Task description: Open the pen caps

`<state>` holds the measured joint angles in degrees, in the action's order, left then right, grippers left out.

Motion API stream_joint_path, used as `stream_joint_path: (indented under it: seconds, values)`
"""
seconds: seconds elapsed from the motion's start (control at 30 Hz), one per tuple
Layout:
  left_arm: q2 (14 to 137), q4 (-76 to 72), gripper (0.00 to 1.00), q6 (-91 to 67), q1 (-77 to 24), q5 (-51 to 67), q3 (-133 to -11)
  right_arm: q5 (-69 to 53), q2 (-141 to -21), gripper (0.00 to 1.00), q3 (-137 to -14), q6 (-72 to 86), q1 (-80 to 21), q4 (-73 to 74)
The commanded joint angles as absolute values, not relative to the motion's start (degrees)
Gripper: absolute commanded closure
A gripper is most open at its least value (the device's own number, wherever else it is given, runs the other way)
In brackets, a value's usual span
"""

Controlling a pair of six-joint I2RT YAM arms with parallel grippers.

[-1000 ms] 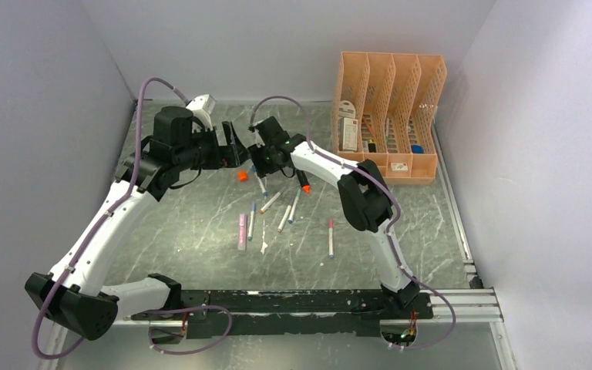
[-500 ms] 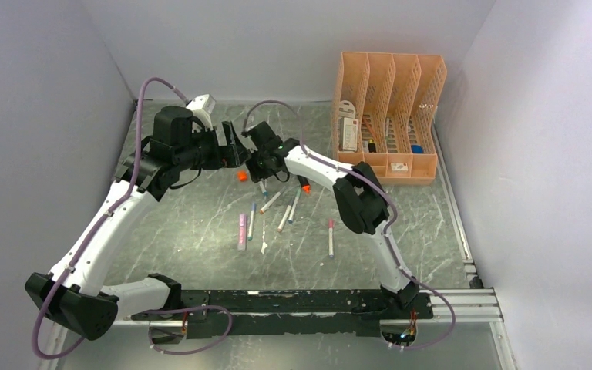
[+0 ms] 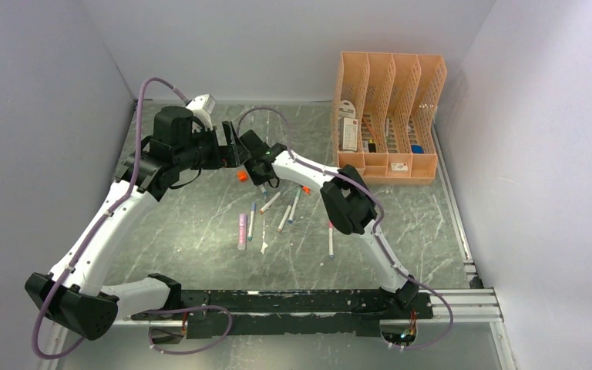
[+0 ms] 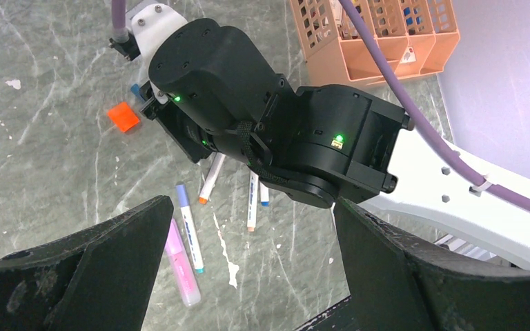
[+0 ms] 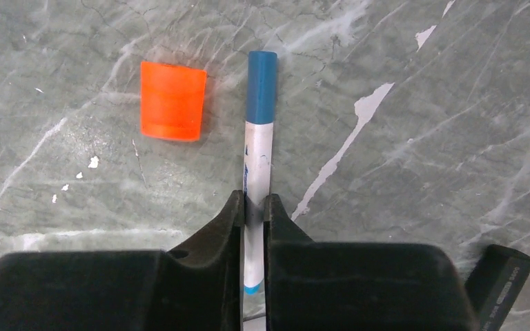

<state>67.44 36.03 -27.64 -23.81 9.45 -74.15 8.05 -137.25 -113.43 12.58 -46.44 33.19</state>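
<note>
1. Overhead, the right end effector (image 5: 252, 207) hides the blue-capped pen (image 5: 257, 158) near the middle of the bench (image 3: 200, 231).
2. It is clenched on the white barrel; the blue cap (image 5: 261, 86) is on.
3. The left end effector (image 4: 252, 207) is released and empty.

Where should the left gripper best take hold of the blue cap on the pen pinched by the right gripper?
Probably grip the blue cap across its round sides, coming from its free end: it juts clear beyond the right gripper, which clamps the white barrel.
</note>
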Motion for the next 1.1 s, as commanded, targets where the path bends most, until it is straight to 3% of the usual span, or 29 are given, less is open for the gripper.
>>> stream_joint_path:
  seconds: [0.0,0.53,0.77,0.87,1.07]
  values:
    - [67.0,34.5,0.01,-27.6,-23.5,9.8,-75.0,11.5,-139.4,1.0,-112.6,12.8,-45.8,37.8]
    - [65.7,24.5,0.01,-31.7,-23.5,15.0,-68.9,-32.6,-110.4,1.0,-84.9,22.9,-29.2,8.5]
    - [63.8,5.1,0.01,-39.7,-23.6,24.7,-55.6,-47.0,-96.9,1.0,-65.1,35.3,-28.6,-10.3]
    - [62.5,-8.2,0.01,-45.6,-23.6,28.8,-48.5,-49.8,-91.0,1.0,-55.0,41.8,-28.6,-19.4]
    - [62.2,-19.9,0.01,-52.2,-23.6,30.5,-41.2,-51.8,-83.2,1.0,-42.9,52.7,-28.5,-33.4]
